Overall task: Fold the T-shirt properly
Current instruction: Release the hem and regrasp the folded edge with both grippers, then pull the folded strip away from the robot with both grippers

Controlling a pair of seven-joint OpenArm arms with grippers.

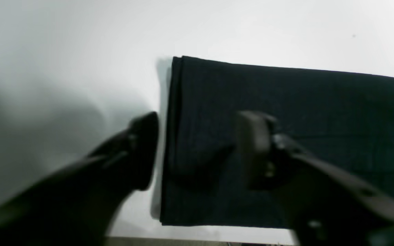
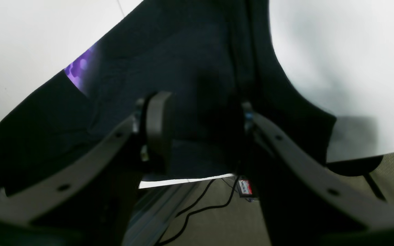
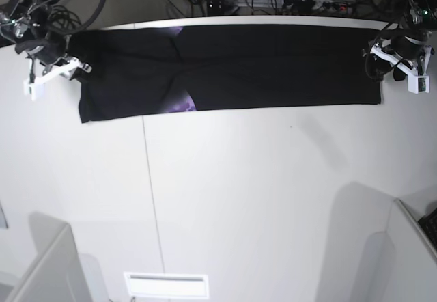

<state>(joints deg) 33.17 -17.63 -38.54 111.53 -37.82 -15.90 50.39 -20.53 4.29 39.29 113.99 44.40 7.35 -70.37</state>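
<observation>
Cloth of the T-shirt (image 3: 273, 63) lies as one long band along the far edge of the counter (image 3: 239, 199), its long axis left to right. Right gripper (image 2: 200, 136) stands with jaws apart over one end; left gripper (image 1: 197, 150), jaws apart, straddles the other end's edge.

- Left gripper (image 1: 197, 150): bare white table (image 3: 259, 199) outside its outer finger; the T-shirt (image 3: 273, 63) edge lies between the fingers.
- Right gripper (image 2: 200, 133): cloth fills the gap between its fingers.

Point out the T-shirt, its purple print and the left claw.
T-shirt (image 3: 273, 63), base view, middle of the black cloth.
purple print (image 2: 79, 70), right wrist view, exposed purple patch.
left claw (image 1: 197, 150), left wrist view, midway between fingertips.
</observation>
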